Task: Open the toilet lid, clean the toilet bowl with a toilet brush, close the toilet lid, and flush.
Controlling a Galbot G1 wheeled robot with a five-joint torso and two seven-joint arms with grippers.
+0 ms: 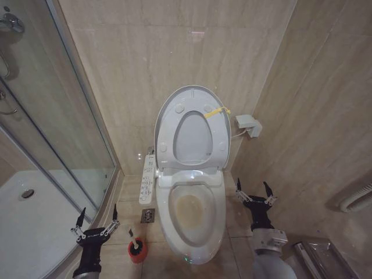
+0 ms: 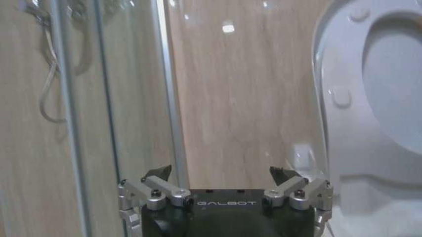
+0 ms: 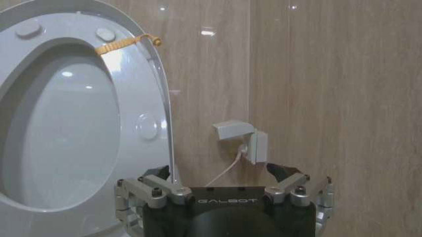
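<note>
The toilet lid point(image 1: 216, 100) stood raised against the wall with the seat ring point(image 1: 192, 135), exposing the stained toilet bowl point(image 1: 192, 212) for scrubbing. The toilet brush point(image 1: 134, 240) sat untouched in its red holder point(image 1: 137, 251) on the floor at the bowl's 9 o'clock, just beside the left gripper point(image 1: 96, 224), whose fingers were spread and empty. The right gripper point(image 1: 254, 195), at the bowl's 3 o'clock, was likewise released, holding nothing. The right wrist view showed the yellow strap point(image 3: 125, 43) and a wall socket point(image 3: 242, 139); the left wrist view showed the shower glass point(image 2: 99, 98) instead.
</note>
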